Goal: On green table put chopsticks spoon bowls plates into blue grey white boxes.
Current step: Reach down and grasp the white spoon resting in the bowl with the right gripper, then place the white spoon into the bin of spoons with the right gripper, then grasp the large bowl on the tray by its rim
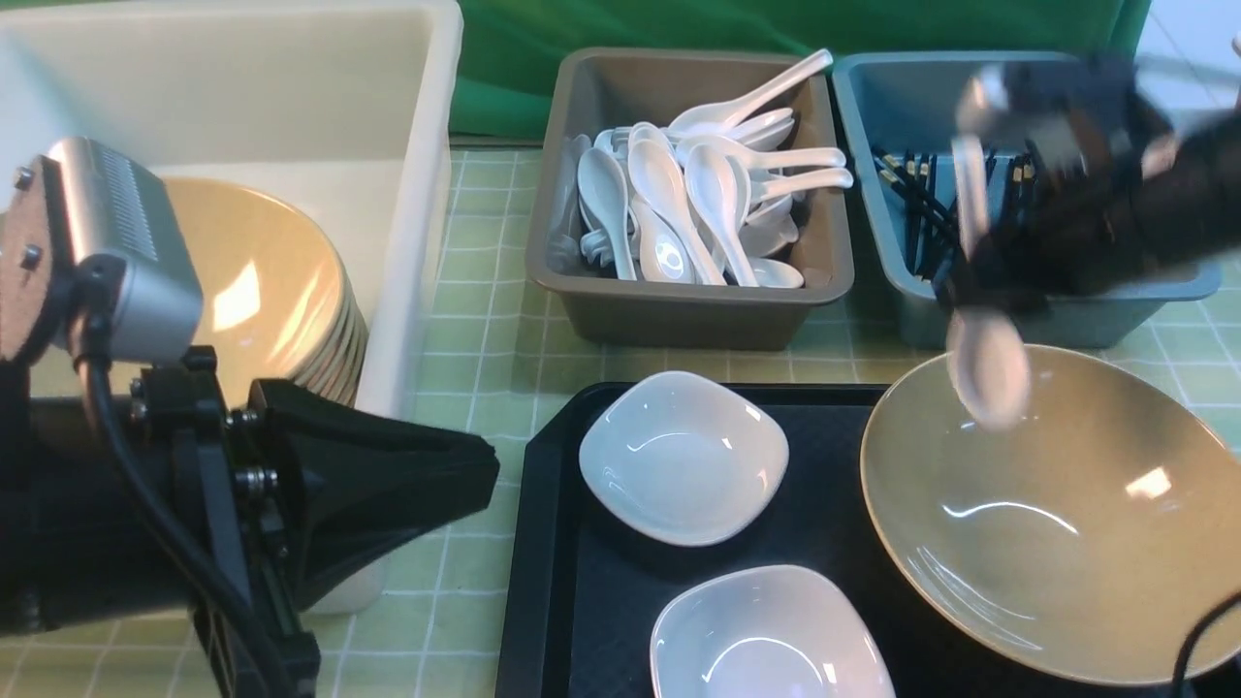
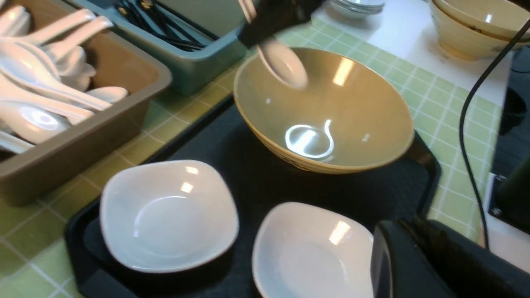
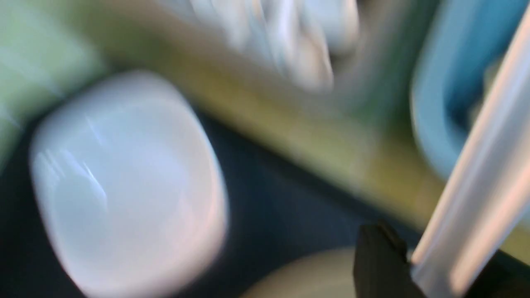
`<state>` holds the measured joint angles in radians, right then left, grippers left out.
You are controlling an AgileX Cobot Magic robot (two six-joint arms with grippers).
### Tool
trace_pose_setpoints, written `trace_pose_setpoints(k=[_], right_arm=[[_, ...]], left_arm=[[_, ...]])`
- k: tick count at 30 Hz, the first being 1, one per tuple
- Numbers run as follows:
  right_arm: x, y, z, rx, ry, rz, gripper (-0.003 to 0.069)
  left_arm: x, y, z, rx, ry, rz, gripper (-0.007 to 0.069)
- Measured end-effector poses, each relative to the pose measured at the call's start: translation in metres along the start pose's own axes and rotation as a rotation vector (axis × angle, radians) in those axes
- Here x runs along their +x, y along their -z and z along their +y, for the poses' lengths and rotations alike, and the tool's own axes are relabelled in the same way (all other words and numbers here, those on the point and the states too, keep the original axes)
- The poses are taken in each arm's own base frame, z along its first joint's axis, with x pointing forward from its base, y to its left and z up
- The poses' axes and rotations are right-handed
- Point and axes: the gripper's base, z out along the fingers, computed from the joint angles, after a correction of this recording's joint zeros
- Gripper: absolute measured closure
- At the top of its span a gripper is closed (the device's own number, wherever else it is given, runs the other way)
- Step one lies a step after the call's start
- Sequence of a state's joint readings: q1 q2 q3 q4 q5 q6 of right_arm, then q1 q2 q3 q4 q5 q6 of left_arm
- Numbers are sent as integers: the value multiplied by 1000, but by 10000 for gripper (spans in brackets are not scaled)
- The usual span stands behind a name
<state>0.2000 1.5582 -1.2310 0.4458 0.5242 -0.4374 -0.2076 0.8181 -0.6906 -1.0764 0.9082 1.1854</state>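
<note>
Closest to the lens, at near left, the left gripper (image 1: 480, 475) stands with its jaws pressed together, holding nothing. Behind it is the white box (image 1: 417, 242), where a stack of tan bowls (image 1: 271, 291) sits. On the right, the blurred right gripper (image 1: 979, 281) has its fingers clamped on the handle of a white spoon (image 1: 987, 373). It hangs scoop-down above the far rim of a big tan bowl (image 1: 1057, 523). That bowl sits at the right of a black tray (image 1: 548, 543), with two white plates (image 1: 684, 456) to its left, one nearer than the other. Beyond the tray on the green table (image 1: 485, 339), the grey box (image 1: 679, 315) holds a heap of spoons (image 1: 679, 194). The blue box (image 1: 1066, 320), far right, holds black chopsticks (image 1: 916, 204).
</note>
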Motion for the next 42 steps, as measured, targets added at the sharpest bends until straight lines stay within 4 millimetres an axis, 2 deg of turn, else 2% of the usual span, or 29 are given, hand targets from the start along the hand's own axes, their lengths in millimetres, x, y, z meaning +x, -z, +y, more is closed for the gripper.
trace_pose_setpoints(k=[5,7,8,9,11,12,14,15,18,20,22,26,30,32,36,39,40,41,42], right_arm=[[-51,-23,14,-117,28,-138,473],[-72,-44,15,-149,34,-165,473],[-76,-48,15,-154,37,-168,473],[-89,-66,13,-166,44,-181,473],[-95,-82,10,-174,39,-176,473],[-106,-96,9,-183,26,-197,473],[-110,-113,5,-193,-11,-199,473],[-112,-128,2,-201,-37,-197,473],[-108,-160,-6,-205,-57,-178,475],[-104,-172,-9,-205,-62,-161,475],[-103,-174,-9,-206,-61,-155,475],[-105,-168,-8,-200,-28,-147,463],[-107,-146,-2,-186,76,-78,390],[-107,-128,2,-185,141,-14,342],[-113,-92,10,-176,209,16,314],[-117,-59,18,-176,255,33,310],[-118,-39,24,-183,277,47,310],[-117,-36,24,-185,279,50,310],[-116,-24,28,-192,290,61,310]], left_arm=[[-4,0,8,-93,1,-39,626],[-6,1,13,-144,3,-62,626],[-6,1,13,-146,4,-64,626],[-6,1,15,-162,5,-72,626],[-7,2,15,-169,6,-75,626],[-7,2,16,-172,8,-76,626],[-7,2,16,-172,9,-76,626],[-7,2,16,-172,9,-76,626],[-7,2,15,-168,16,-75,626],[-6,1,14,-155,21,-70,626],[-5,1,13,-138,21,-60,626],[-3,1,11,-124,2,-32,626],[0,1,13,-141,-4,-2,624],[0,1,15,-162,43,-4,622],[0,2,18,-197,114,-10,576],[2,2,17,-193,149,6,512],[3,1,16,-175,168,20,472],[3,1,15,-172,174,22,466],[4,1,14,-159,184,31,438]])
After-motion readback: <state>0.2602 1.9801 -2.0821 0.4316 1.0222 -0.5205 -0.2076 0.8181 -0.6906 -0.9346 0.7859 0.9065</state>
